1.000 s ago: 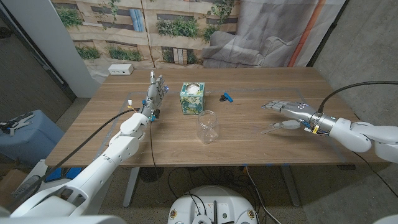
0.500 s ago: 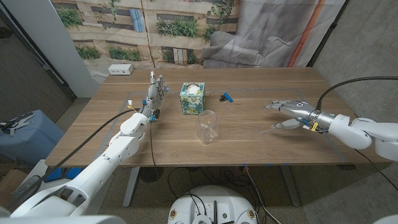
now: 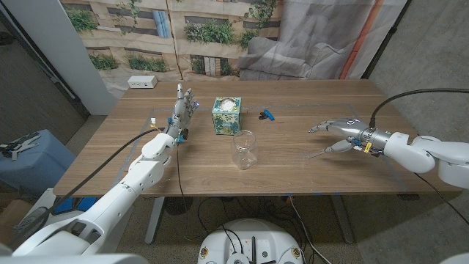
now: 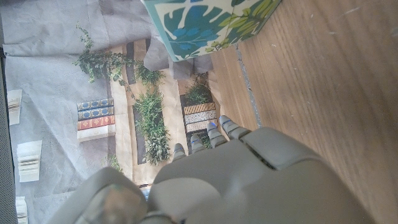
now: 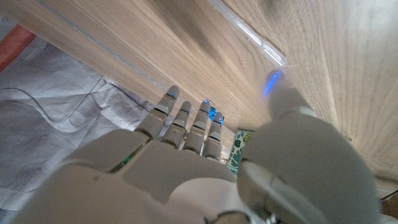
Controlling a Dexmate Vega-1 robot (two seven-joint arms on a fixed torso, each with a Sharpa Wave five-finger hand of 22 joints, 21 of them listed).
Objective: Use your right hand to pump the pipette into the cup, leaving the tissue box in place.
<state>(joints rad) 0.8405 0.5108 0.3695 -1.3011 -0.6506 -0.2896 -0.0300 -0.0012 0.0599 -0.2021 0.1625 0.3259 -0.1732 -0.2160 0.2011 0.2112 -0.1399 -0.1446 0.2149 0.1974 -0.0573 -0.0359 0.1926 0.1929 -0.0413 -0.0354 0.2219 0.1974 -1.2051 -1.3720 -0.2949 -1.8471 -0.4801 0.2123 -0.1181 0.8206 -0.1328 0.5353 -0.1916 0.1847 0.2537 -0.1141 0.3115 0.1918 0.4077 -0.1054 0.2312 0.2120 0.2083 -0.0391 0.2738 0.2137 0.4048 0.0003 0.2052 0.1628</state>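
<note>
Now my right hand (image 3: pixel 338 130) hangs low over the worktop (image 3: pixel 293 165), fingers stretched out and apart toward the cup (image 3: pixel 244 149), gripping nothing. Over the last second it has slid a little inward, away from the worktop's right edge and toward the middle, while nothing on the worktop has moved. The pipette (image 3: pixel 319 153) lies flat on the wood just beneath my thumb side, a thin clear tube whose tip points on toward the cup; in the right wrist view I see it as a pale streak (image 5: pixel 249 31) on the wood just beyond my thumb (image 5: pixel 281 93). I cannot tell whether my thumb already touches its bulb end or hovers just above it.

The cup stands upright, well ahead of my fingertips and apart from them. The tissue box (image 3: pixel 226 115) sits beyond the cup on its far-left side, near it but not touching, and the left wrist view shows its leafy wall (image 4: pixel 205 25) ahead of my left hand (image 3: pixel 185 108). That hand stands raised above the worktop's left part, fingers pointing level toward the far edge and slightly apart, with nothing in it.

I read the small shift as an approach to the pipette: the grasp is not yet made, so lifting, carrying and pumping all remain. The tube is slim and lies flat, so pinching it cleanly will need care.
</note>
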